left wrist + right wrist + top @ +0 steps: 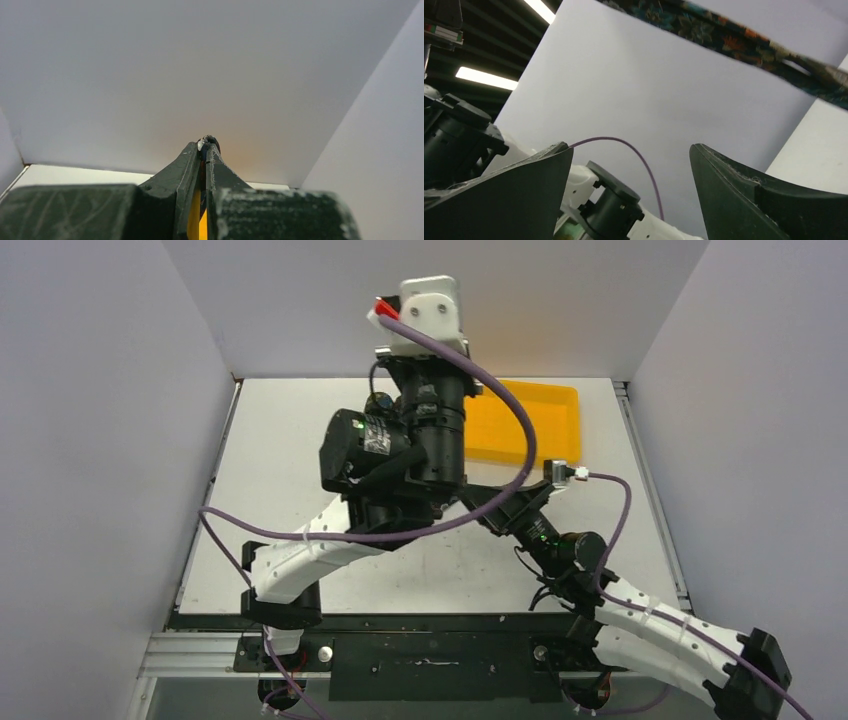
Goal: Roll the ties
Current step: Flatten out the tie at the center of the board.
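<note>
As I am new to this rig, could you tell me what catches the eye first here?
A dark, floral-print fabric necktie runs straight across above the open right gripper. The left arm, raised high and close to the overhead camera, hides the middle of the white table, its left gripper shut, seemingly on that necktie; a yellow plastic tray sits at the far right.
</note>
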